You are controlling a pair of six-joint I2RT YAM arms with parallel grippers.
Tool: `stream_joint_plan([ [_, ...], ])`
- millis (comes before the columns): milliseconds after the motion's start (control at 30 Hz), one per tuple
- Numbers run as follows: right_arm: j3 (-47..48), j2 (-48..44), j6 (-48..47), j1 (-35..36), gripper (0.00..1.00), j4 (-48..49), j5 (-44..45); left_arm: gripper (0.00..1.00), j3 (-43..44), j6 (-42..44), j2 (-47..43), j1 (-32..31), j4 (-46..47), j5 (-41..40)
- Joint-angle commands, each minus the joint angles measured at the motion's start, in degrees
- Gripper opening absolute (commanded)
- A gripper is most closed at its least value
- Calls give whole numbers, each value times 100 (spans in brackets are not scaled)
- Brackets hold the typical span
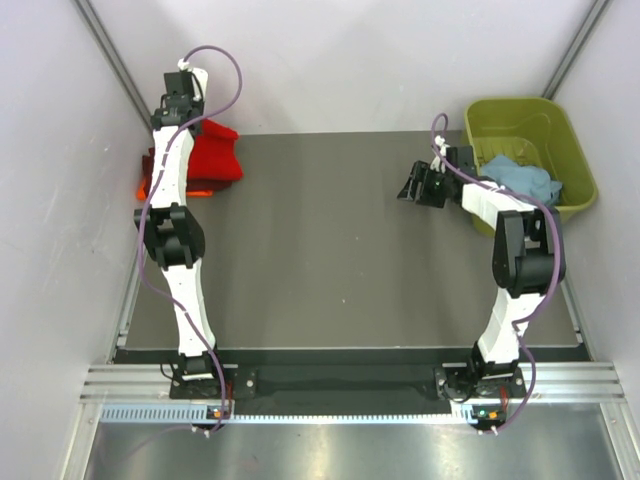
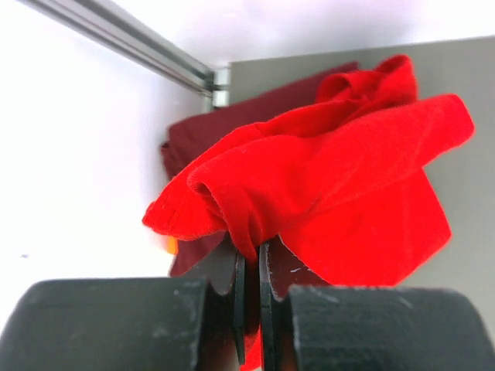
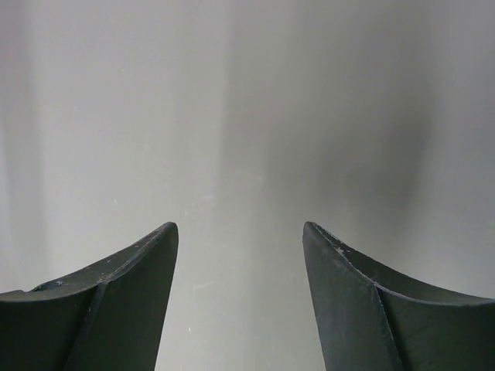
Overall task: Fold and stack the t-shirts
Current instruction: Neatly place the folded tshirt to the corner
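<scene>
Grey bench (image 1: 320, 260) between white walls: at its far left corner my left gripper (image 2: 249, 259) is clamped nearly closed on a bunched fold of the red t-shirt (image 2: 332, 178). The shirt sits crumpled over the maroon shirt (image 2: 232, 127), with an orange shirt (image 1: 143, 187) peeking out beneath at the left edge. Held by one thin pinch, the red cloth could slip free, I judge, or drag the maroon layer askew and over that edge. Near the far right corner my right gripper (image 3: 239, 232) hovers spread wide and empty above the bench, just beside the olive tub (image 1: 500, 112) holding the light blue shirt (image 1: 520, 180), too far off to steady anything.
</scene>
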Motion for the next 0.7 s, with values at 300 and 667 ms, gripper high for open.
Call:
stream_joint_plan([
  [300, -306, -668, -198, -16, 66, 165, 73, 0, 230, 553, 669, 96, 1325, -1284],
  [667, -385, -712, -215, -25, 67, 156, 82, 0, 344, 596, 924, 236, 1800, -2093],
])
